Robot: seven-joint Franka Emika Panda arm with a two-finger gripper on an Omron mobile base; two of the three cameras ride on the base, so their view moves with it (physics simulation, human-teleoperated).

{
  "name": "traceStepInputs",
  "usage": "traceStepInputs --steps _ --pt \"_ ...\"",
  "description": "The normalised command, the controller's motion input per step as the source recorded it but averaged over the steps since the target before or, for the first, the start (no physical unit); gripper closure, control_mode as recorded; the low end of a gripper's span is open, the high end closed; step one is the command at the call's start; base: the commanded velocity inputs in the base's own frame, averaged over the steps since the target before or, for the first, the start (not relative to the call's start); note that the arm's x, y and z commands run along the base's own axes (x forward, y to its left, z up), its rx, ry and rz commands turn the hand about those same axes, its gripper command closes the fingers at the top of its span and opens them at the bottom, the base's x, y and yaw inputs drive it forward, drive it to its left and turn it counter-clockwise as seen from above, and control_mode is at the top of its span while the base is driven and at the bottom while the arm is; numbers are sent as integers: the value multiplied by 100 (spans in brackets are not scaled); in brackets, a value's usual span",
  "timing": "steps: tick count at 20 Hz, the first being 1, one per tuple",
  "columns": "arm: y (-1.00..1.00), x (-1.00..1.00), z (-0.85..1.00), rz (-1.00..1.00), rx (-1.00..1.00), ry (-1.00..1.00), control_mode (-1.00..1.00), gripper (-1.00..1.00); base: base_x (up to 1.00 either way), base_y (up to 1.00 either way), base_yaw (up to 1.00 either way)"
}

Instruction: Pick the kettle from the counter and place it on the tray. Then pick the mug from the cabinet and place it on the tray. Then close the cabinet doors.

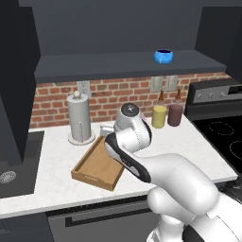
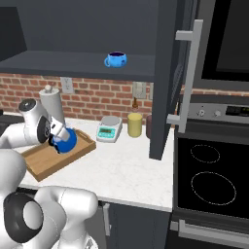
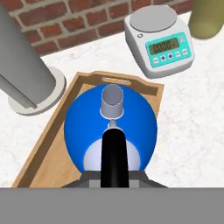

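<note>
Glossy white rounded arm [image 1: 179,175], dark joints

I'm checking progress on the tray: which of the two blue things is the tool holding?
The cone-shaped kettle, held by its black handle over the wooden tray. The rounder blue mug sits untouched on the cabinet shelf.

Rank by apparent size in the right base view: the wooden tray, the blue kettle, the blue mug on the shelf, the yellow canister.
1. Light-brown wooden tray, largest.
2. Bright blue cone-shaped kettle, partly hidden by the arm.
3. Yellow cylindrical canister, close to the kettle; order unsure.
4. Round blue mug, smallest, though it stands farther from the camera.
</note>
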Motion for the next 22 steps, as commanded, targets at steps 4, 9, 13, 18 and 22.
traceStepInputs --steps 4,9,13,18,22 --pt "16 1 -6 0 0 3 -100 100 0 0 0" --pt "23 0 -2 0 0 9 -100 100 0 0 0" --pt "18 9 -12 0 0 5 -100 100 0 0 0" --pt "2 17 -23 0 0 0 -100 100 0 0 0" --pt "-3 11 -22 -1 0 -5 -100 100 0 0 0"
